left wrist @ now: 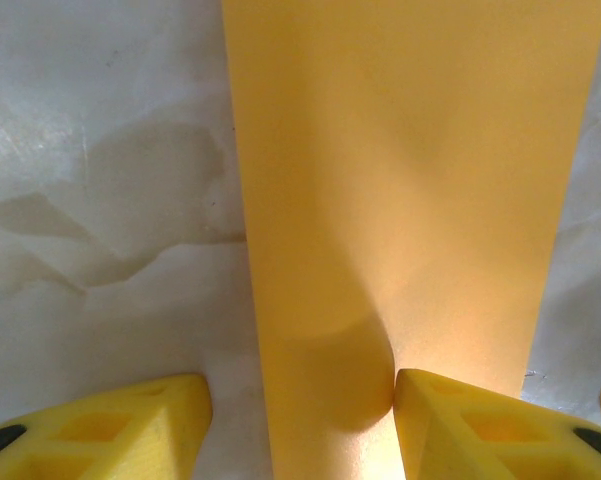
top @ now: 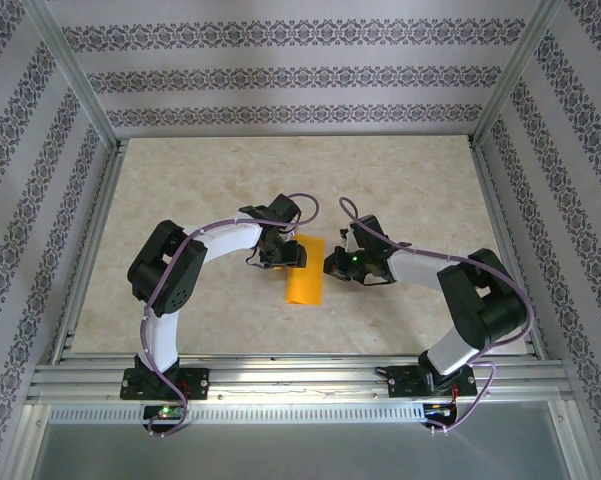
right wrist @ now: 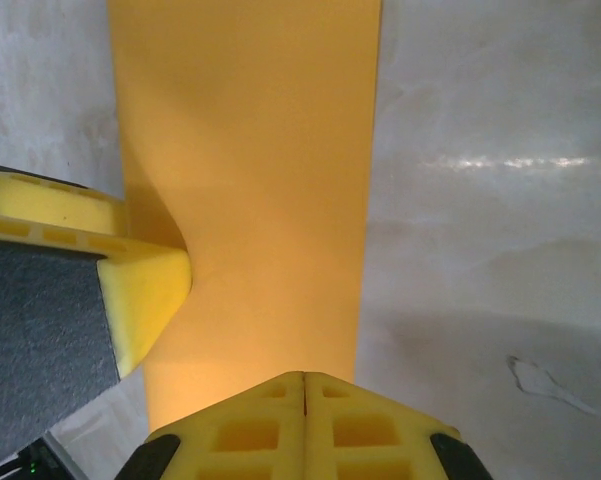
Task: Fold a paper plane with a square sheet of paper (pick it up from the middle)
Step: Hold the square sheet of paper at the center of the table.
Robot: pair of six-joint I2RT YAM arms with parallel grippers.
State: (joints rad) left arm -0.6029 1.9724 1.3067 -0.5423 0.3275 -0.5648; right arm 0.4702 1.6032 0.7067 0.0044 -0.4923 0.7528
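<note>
A robot lab's test cell: an aluminium frame (top: 80, 85) boxes in a marble-look surface (top: 210, 180). Patterned wallpaper panels (top: 280, 78) form walls. A cabled left arm (top: 215, 245) and right arm (top: 420, 270) are bolted to a rail (top: 300, 378).

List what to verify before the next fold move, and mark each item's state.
1. The square sheet of paper on the table, between the arms: ok, it shows as a narrow strip.
2. Left end effector open: ok; one finger sits on the sheet, the other on bare table.
3. Right end effector shut: ok, fingertips together at the sheet's edge.
4. Right end effector actually pinching the sheet: cannot tell.
5. Clearance between the end effectors: ok, close but apart in the right wrist view.
</note>
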